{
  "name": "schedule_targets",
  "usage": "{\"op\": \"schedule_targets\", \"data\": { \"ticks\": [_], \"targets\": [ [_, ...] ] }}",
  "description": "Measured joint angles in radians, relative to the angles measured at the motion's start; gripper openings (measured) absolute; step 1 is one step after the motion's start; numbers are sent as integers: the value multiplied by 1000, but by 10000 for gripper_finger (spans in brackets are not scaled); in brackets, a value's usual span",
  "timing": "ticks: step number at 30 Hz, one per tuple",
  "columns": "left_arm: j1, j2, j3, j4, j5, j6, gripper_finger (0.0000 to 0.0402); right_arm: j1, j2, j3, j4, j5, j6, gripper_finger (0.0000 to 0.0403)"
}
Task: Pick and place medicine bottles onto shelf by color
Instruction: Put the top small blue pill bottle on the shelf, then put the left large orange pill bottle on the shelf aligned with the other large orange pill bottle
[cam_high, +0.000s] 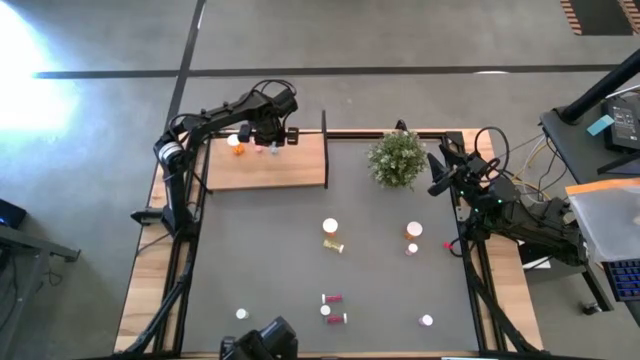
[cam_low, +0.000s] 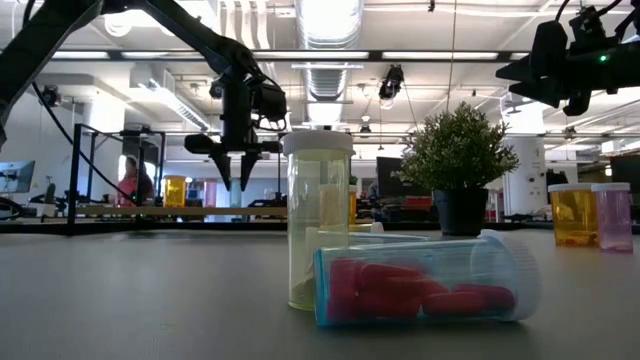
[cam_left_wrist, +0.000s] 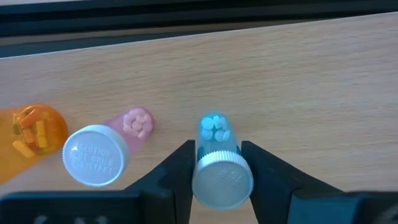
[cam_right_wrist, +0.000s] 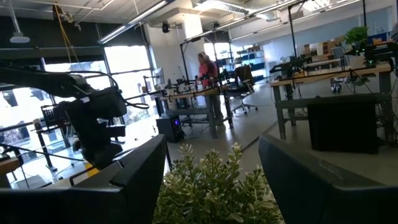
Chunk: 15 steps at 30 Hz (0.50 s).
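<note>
So the left gripper (cam_left_wrist: 214, 171) is over the shelf (cam_high: 290, 165) at about 11 o'clock on the table, with its fingers (cam_left_wrist: 180, 165) hugging a pale blue bottle (cam_left_wrist: 217, 158) that stands upright on the wood. Whether it's a firm pinch or just starting to let go, I can't tell from the wrist view. Just beside it stands a pink bottle (cam_left_wrist: 99, 152), and past that an orange bottle (cam_left_wrist: 31, 134) (all white caps, all in a row along the far edge).

Over at 3 o'clock the right gripper (cam_right_wrist: 211, 168) points sideways, open, just right of the potted plant (cam_high: 397, 158), holding nothing.

What could go sideways: the blue one looks light and narrow, so if a pad drags on the way up it probably tips. It's also close to the pink one, so a finger swinging out could knock that over and start a domino thing.

Plenty left too: loose bottles (cam_high: 330, 230) are scattered on the mat (cam_high: 260, 260) from centre down to 6 o'clock, a couple lying on their sides.
</note>
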Motion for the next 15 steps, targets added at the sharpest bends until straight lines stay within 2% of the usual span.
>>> {"op": "schedule_targets", "data": {
  "ticks": [15],
  "targets": [
    [0, -20, -2, 48, 0, 0, 174, 0, 0, 0, 0, 0, 0, 249]
  ]
}}
